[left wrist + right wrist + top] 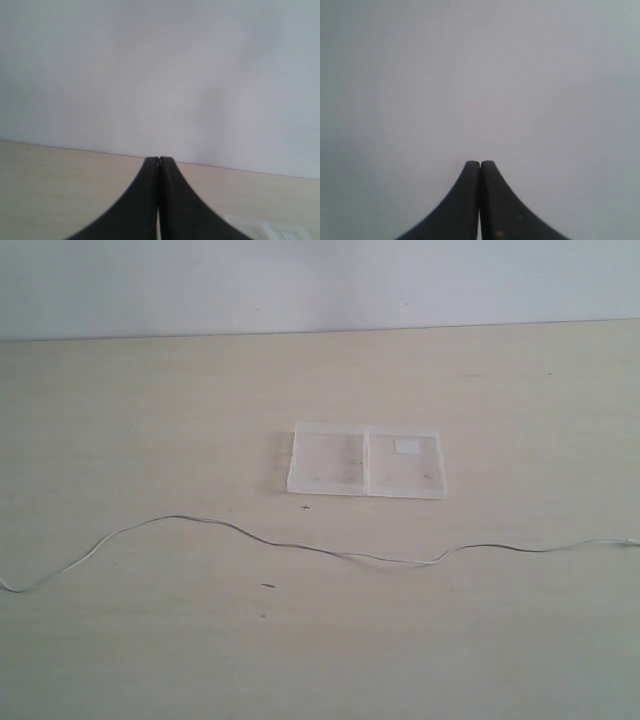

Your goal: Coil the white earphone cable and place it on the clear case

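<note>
The pale wooden surface (150,660) ran wide and nearly bare, and neither arm reached into the room-side view, so both pairs of jaws were well apart from the work. The left jaws were clenched on nothing, their black curved fingers (135,210) pressed flat together. The right jaws were the same, fingers (505,210) shut and facing only blank grey.

The flat clear plastic case (366,461) lay open, its two square halves side by side, with a small white label on one half. A pale corner of it (260,227) showed near the left jaws, below their tips; nothing of it lay before the right jaws.

The thin white earphone cable (300,546) stretched in loose waves, uncoiled, apart from the case and out of reach of both jaws. Its ends ran to the edges of the view, so I could not make out the earbuds.

I judged the trouble would come at the pinch. A wire that fine, lying flat, could slip between the closing tips. A stiff loop might spring open, and the light case could skid if nudged.
</note>
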You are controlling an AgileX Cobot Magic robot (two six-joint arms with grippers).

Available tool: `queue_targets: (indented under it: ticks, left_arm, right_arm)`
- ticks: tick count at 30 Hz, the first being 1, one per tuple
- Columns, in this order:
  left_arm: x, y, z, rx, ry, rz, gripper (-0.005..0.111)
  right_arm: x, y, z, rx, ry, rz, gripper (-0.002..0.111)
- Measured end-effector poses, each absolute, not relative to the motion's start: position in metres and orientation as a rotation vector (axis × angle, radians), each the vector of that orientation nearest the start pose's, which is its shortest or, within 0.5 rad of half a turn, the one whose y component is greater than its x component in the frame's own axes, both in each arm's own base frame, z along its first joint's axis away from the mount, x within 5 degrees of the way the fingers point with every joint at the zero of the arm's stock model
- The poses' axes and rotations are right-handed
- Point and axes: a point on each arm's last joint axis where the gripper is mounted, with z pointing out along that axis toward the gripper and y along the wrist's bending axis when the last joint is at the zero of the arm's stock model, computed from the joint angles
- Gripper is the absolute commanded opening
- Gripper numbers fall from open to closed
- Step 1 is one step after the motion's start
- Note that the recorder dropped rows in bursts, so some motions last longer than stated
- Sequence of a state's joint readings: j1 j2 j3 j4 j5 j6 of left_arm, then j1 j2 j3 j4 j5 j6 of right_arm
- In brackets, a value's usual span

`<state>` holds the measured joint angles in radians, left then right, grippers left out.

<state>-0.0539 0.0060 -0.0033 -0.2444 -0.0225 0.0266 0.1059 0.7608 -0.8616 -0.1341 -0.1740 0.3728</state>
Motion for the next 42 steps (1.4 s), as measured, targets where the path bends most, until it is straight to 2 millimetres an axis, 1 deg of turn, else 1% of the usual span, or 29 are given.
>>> queue_targets:
  ticks: [1,2,4,6,7,9,11,12,15,17,18,20,24,26,28,31,33,37,42]
  left_arm:
    - [0.056,-0.003,0.216,-0.125,1.463,-0.217,0.000]
    - [0.056,-0.003,0.216,-0.125,1.463,-0.217,0.000]
    - [0.056,-0.003,0.216,-0.125,1.463,-0.217,0.000]
    - [0.056,-0.003,0.216,-0.125,1.463,-0.217,0.000]
    - [0.056,-0.003,0.216,-0.125,1.463,-0.217,0.000]
    - [0.056,-0.003,0.216,-0.125,1.463,-0.217,0.000]
    - [0.056,-0.003,0.216,-0.125,1.463,-0.217,0.000]
    - [0.056,-0.003,0.216,-0.125,1.463,-0.217,0.000]
    - [0.056,-0.003,0.216,-0.125,1.463,-0.217,0.000]
    - [0.056,-0.003,0.216,-0.125,1.463,-0.217,0.000]
    - [0.056,-0.003,0.216,-0.125,1.463,-0.217,0.000]
    - [0.056,-0.003,0.216,-0.125,1.463,-0.217,0.000]
    - [0.056,-0.003,0.216,-0.125,1.463,-0.217,0.000]
    - [0.056,-0.003,0.216,-0.125,1.463,-0.217,0.000]
    - [0.056,-0.003,0.216,-0.125,1.463,-0.217,0.000]
    - [0.056,-0.003,0.216,-0.125,1.463,-0.217,0.000]
    - [0.056,-0.003,0.216,-0.125,1.463,-0.217,0.000]
    - [0.056,-0.003,0.216,-0.125,1.463,-0.217,0.000]
    - [0.056,-0.003,0.216,-0.125,1.463,-0.217,0.000]
  right_arm:
    - [0.162,0.018,0.450,0.039,1.309,0.255,0.000]
    - [0.171,0.018,0.456,0.029,1.370,0.205,0.000]
    - [0.196,0.015,0.456,-0.020,1.557,0.042,0.000]
    - [0.218,0.012,0.451,-0.134,1.723,-0.135,0.000]
    - [0.229,0.013,0.447,-0.189,1.790,-0.189,0.000]
    - [0.246,0.013,0.439,-0.353,1.930,-0.296,0.000]
    - [0.257,0.015,0.429,-0.503,2.043,-0.351,0.000]
    - [0.264,0.016,0.421,-0.613,2.116,-0.382,0.000]
    - [0.278,0.017,0.397,-0.840,2.280,-0.416,0.000]
    - [0.284,0.019,0.380,-0.980,2.377,-0.387,0.000]
    - [0.286,0.022,0.370,-1.049,2.432,-0.344,0.000]
    - [0.292,0.030,0.352,-1.147,2.504,-0.201,0.000]
    - [0.301,0.052,0.319,-1.218,2.531,0.163,0.000]
    - [0.299,0.062,0.299,-1.360,2.506,0.249,0.000]
    - [0.297,0.071,0.279,-1.505,2.498,0.286,0.000]
    - [0.291,0.082,0.251,-1.700,2.517,0.270,0.000]
    - [0.286,0.089,0.238,-1.788,2.528,0.260,0.000]
    - [0.276,0.105,0.220,-1.902,2.514,0.252,0.001]
    - [0.276,0.132,0.205,-1.952,2.396,0.195,0.014]
